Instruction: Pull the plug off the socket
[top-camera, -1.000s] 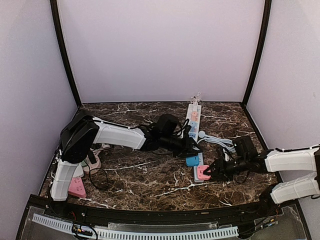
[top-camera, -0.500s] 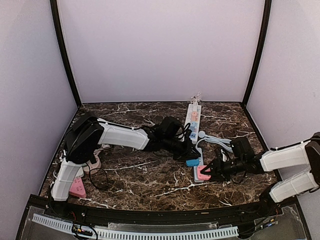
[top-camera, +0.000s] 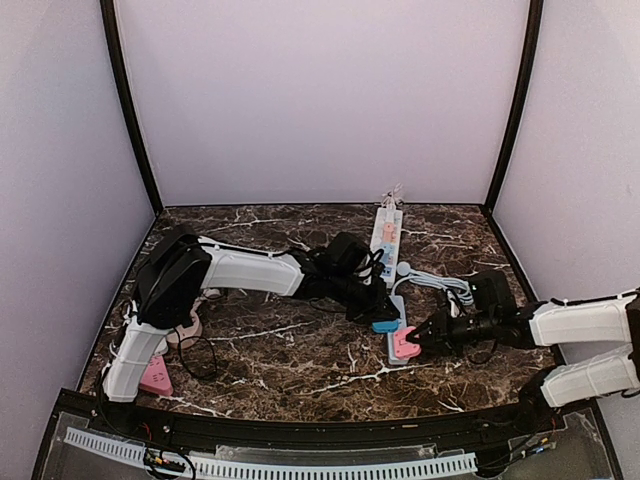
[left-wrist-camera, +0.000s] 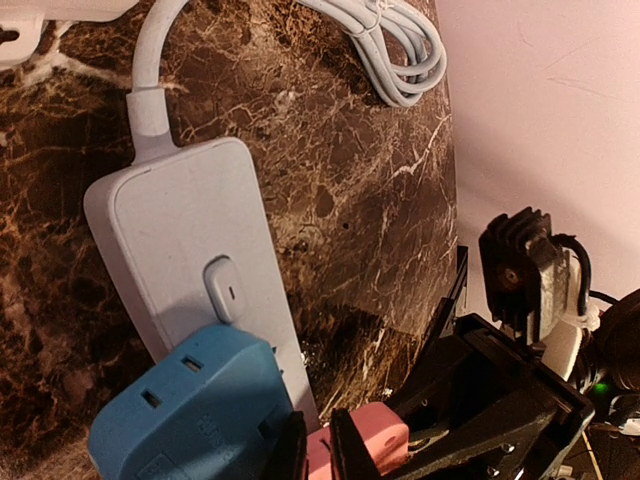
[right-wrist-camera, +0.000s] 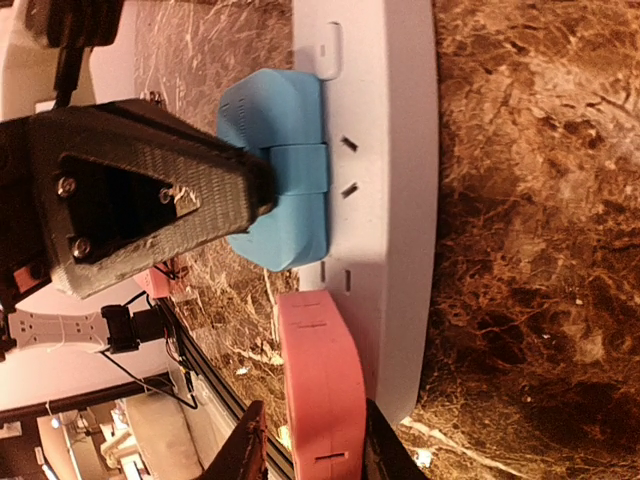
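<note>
A white power strip (top-camera: 399, 312) lies right of centre, with a blue plug (top-camera: 384, 325) and a pink plug (top-camera: 405, 345) seated in it. My right gripper (top-camera: 419, 336) has its fingers on both sides of the pink plug (right-wrist-camera: 320, 380), which sits in the strip (right-wrist-camera: 385, 150); one finger (right-wrist-camera: 375, 445) touches it. My left gripper (top-camera: 384, 308) is shut, and its tips (left-wrist-camera: 318, 455) rest at the strip (left-wrist-camera: 190, 230) between the blue plug (left-wrist-camera: 185, 410) and the pink plug (left-wrist-camera: 375, 440). Its black finger (right-wrist-camera: 150, 190) touches the blue plug (right-wrist-camera: 275, 170).
A second white strip (top-camera: 386, 232) with plugs lies at the back. A coiled white cable (top-camera: 440, 283) lies right of the strip and shows in the left wrist view (left-wrist-camera: 400, 50). Pink adapters (top-camera: 155, 375) and black wires lie by the left arm's base.
My left gripper has moved down beside the blue plug. My right gripper's jaws have narrowed around the pink plug.
</note>
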